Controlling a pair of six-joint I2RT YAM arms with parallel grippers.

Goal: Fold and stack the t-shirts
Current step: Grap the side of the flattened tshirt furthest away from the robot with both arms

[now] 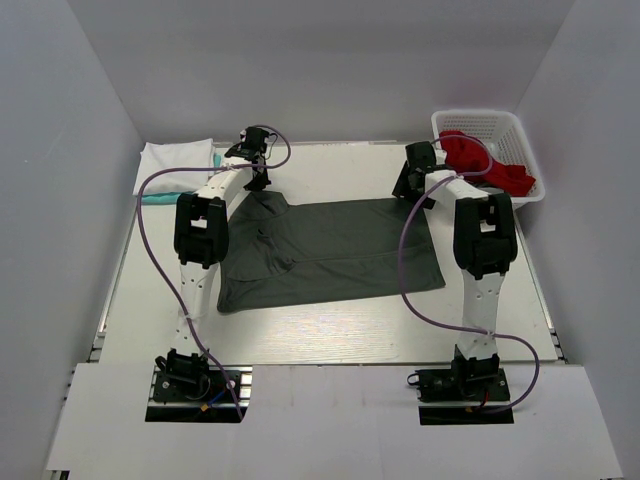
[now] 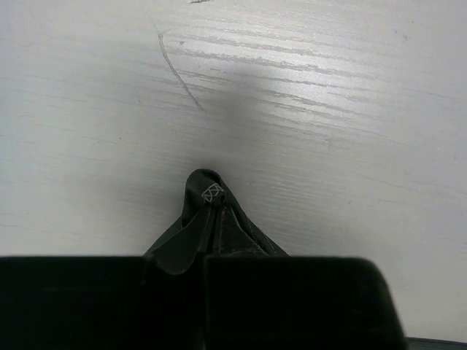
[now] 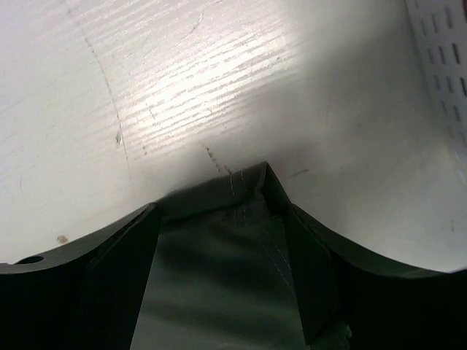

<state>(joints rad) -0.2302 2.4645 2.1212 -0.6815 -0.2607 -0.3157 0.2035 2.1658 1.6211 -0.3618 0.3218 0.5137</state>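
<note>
A dark grey t-shirt (image 1: 330, 250) lies spread flat across the middle of the table. My left gripper (image 1: 260, 180) is at its far left corner, shut on a pinch of the dark cloth (image 2: 208, 197) that pokes out past the fingers. My right gripper (image 1: 412, 185) is at the far right corner. In its wrist view the right gripper (image 3: 219, 211) stands open with the shirt's stitched corner (image 3: 241, 189) lying between the fingers. A folded white t-shirt (image 1: 175, 160) lies at the back left on a teal one (image 1: 155, 198). A red t-shirt (image 1: 485, 160) is bunched in the basket.
The white lattice basket (image 1: 520, 150) stands at the back right, close to my right gripper; its wall (image 3: 438, 44) shows in the right wrist view. White walls enclose the table on three sides. Purple cables loop off both arms.
</note>
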